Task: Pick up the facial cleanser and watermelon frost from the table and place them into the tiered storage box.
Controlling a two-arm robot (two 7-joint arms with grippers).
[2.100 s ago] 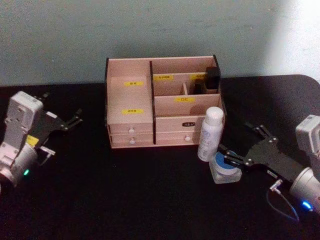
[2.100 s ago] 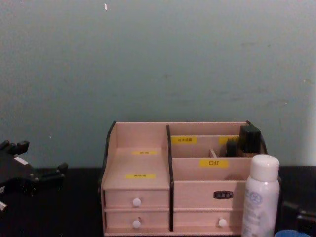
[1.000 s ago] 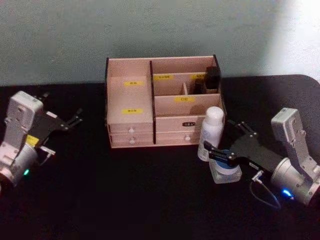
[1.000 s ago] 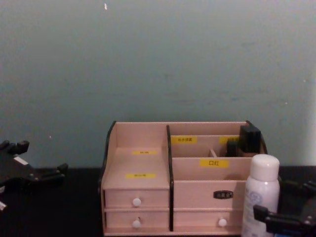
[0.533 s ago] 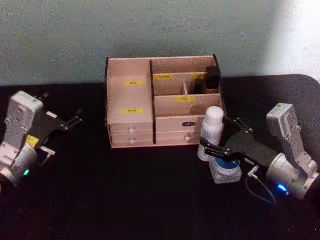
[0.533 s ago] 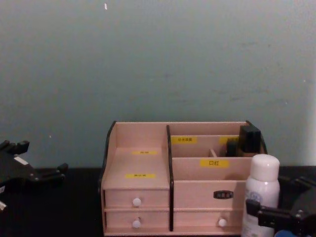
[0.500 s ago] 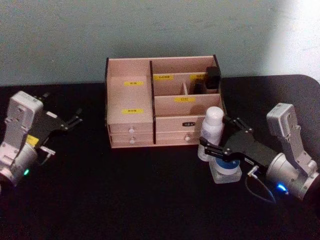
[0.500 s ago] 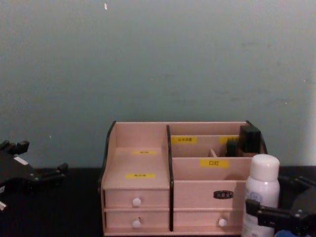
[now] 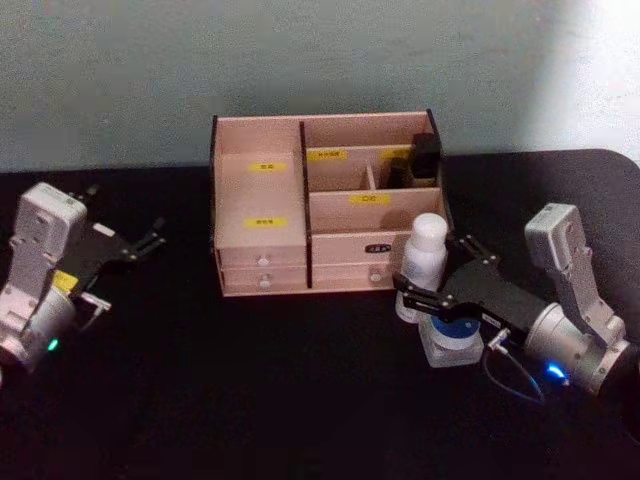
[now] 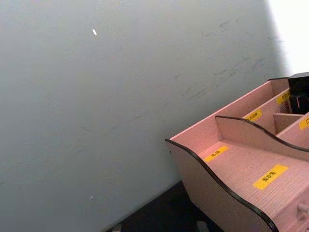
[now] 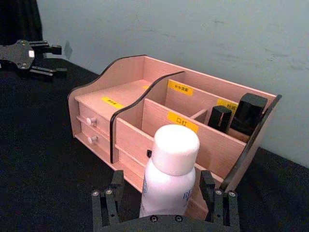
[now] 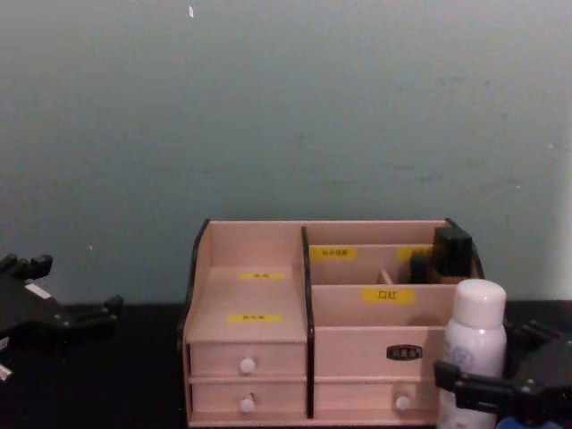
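Lower right of head view, right gripper [image 9: 428,265] jaws are spread round white bottle [image 9: 424,256]; should be squeezed mid-body & lifted straight. Left gripper [image 9: 155,233] parked far left, jaws released.

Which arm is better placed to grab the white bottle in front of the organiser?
Right. The right gripper is open, with fingers on either side of the white bottle; the left gripper sits far off to the left.

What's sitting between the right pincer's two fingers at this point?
The white bottle stands upright there, the right pincer open either side of it, seen in the right wrist view. The left pincer sits parked far left.
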